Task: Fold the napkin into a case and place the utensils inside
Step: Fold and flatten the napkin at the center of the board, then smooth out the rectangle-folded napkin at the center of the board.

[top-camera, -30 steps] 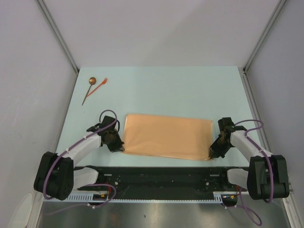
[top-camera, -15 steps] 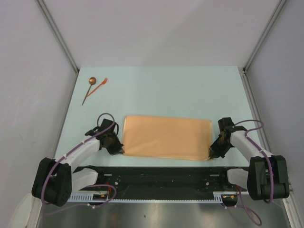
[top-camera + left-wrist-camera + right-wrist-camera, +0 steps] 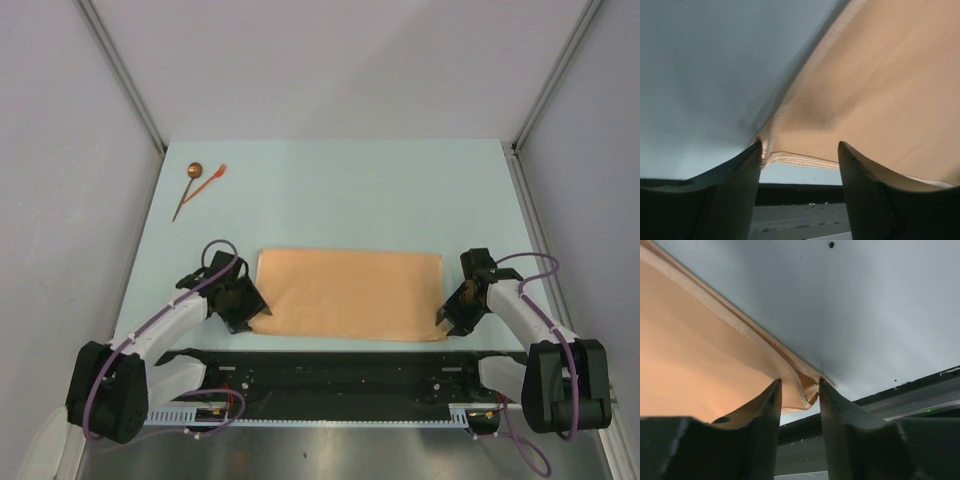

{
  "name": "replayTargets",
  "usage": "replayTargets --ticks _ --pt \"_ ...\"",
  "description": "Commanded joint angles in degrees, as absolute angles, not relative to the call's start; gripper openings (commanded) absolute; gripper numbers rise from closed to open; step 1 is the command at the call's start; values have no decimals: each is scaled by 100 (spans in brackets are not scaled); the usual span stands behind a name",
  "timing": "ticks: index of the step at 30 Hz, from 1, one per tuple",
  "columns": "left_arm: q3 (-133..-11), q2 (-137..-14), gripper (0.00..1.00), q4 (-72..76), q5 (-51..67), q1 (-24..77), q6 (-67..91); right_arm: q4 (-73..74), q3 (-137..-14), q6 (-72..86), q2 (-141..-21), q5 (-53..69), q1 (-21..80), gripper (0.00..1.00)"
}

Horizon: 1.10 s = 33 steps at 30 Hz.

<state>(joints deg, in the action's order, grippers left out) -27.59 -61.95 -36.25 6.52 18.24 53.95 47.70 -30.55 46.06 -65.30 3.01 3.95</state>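
Observation:
The napkin point(image 3: 345, 295) lies folded into a flat tan-orange rectangle, layered at its edges, near the table's front. My left gripper point(image 3: 249, 312) is at its near left corner, jaws open; in the left wrist view the layered napkin point(image 3: 880, 90) corner rests loose between the fingers point(image 3: 735, 190) of the gripper point(image 3: 799, 150). My right gripper point(image 3: 443, 321) is at the near right corner, open, with the curled corner of the napkin point(image 3: 700, 355) between its parted fingers point(image 3: 840, 420) around point(image 3: 800, 385). The utensils lie far left: a dark-handled spoon point(image 3: 189, 187) and an orange-red fork-like piece point(image 3: 213, 178).
The pale blue table point(image 3: 350, 190) is bounded by grey walls and metal rails at left and right. The black base strip point(image 3: 340, 370) with the arm mounts runs just in front of the napkin's near edge.
Both grippers were shut on the napkin's near corners and have opened. The cloth has settled flat, and its near edge sits slightly closer to the base strip.

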Motion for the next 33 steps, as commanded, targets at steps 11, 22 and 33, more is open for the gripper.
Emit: replayTargets --ticks 11,22,33 --pt "-4183 -5449 97 -5670 502 1837 4905 5196 -4324 4053 -5308 210 317 96" --pt "-3954 -6844 24 -932 1952 1819 4194 1330 -3885 2295 -6196 2220 395 62" --pt "-4184 -8806 0 -378 1538 1434 4517 -552 -3489 2777 -8032 3630 -211 27"
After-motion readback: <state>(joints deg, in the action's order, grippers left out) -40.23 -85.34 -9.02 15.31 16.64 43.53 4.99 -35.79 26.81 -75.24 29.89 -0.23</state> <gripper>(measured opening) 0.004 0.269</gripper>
